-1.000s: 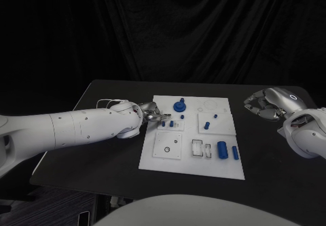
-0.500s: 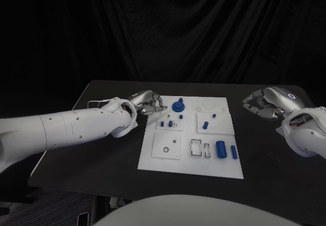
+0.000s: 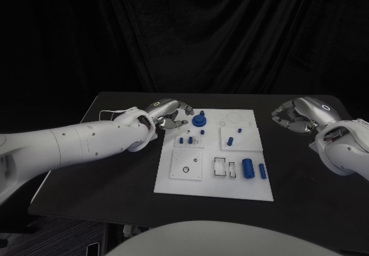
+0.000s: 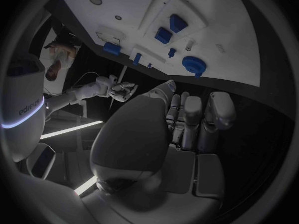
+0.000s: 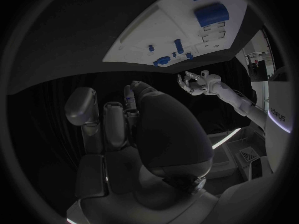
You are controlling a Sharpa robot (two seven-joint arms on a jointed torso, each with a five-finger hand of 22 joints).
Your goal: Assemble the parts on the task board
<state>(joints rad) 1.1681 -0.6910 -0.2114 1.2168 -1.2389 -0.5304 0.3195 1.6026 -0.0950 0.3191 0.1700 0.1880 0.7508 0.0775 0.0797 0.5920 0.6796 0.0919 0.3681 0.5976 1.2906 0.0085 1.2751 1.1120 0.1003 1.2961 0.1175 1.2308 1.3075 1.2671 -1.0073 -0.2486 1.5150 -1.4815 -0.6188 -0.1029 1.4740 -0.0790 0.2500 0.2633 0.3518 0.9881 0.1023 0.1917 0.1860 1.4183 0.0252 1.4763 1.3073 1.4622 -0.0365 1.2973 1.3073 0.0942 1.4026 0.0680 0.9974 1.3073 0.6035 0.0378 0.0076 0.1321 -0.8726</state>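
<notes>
I have the left hand [image 3: 170,114] above the task board [image 3: 184,184] at its far left corner, fingers curled in, and I can make out nothing between them in the head view or the left wrist view. The right hand [image 3: 301,116] hangs over the counter's far right corner, well apart from the board, fingers likewise curled on nothing I can see.

The board lies in the middle of the counter. As I judge it, the work is only partly done. A round blue knob [image 3: 200,120] stands near the board's far edge, a few small blue pegs [image 3: 190,140] stand upright in the left middle block, and another peg [image 3: 230,141] stands in the block beside it. Two blue cylinders [image 3: 248,167] lie on their sides near the board's near right corner, apparently waiting to be fitted. A round hole [image 3: 185,170] in the near left block looks unfilled.

On the arm in each wrist view there is lettering, too small for me to read.
</notes>
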